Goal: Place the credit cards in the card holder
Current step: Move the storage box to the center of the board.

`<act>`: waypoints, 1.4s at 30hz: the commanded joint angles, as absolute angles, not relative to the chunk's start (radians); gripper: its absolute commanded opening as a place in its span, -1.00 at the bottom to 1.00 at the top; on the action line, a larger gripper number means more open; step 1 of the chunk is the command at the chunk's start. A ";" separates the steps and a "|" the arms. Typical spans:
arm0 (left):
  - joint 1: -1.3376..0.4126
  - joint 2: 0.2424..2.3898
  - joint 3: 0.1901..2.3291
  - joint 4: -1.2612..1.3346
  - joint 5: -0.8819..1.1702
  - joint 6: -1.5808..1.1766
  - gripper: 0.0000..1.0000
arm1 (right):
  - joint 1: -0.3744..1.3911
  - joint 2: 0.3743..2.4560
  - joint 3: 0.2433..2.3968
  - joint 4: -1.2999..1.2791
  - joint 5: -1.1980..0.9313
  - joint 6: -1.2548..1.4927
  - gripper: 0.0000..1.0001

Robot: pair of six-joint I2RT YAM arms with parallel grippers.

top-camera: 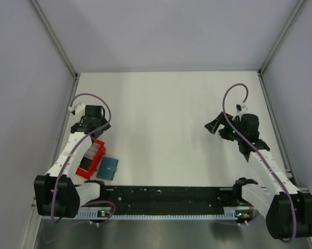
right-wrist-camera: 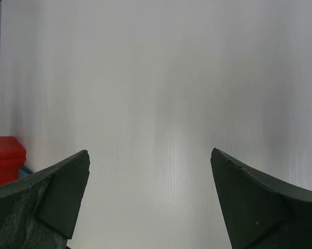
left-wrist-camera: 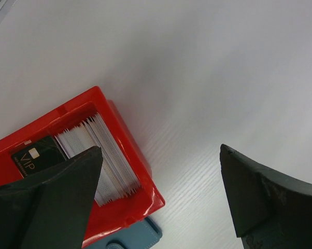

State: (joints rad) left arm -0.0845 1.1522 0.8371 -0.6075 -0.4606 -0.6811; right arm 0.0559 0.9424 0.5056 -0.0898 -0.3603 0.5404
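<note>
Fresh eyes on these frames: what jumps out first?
The red tray at the table's left grabs the eye, packed with a row of upright cards and a black VIP card. The teal card holder lies just beside it. The left gripper hovers open above the tray, and the right gripper hangs open over the white table on the right.

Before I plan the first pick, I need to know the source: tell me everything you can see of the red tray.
The red tray looks like glossy plastic: rectangular, open-topped, with rounded corners, lying flat on the white table by the left gripper. A packed row of whitish cards stands on edge inside, beside a black card marked VIP. The teal card holder lies at its corner.
</note>
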 commanded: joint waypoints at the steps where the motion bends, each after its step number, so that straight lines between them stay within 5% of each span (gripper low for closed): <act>1: -0.052 1.190 0.828 -0.595 -0.453 -0.673 0.96 | 0.051 0.959 0.558 -0.083 -0.347 0.511 0.97; 22: -0.075 1.374 0.792 -0.287 0.038 -0.695 0.77 | 0.051 1.009 0.566 -0.107 -0.318 0.474 0.97; 42: -0.524 1.600 1.014 -0.213 -0.054 -0.920 0.79 | 0.051 1.019 0.584 -0.195 -0.213 0.463 0.97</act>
State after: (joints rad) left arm -0.4458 1.5429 0.9565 -0.2089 -0.0685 -0.8474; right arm 0.0559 1.0245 0.5270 -0.1810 -0.2592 0.4717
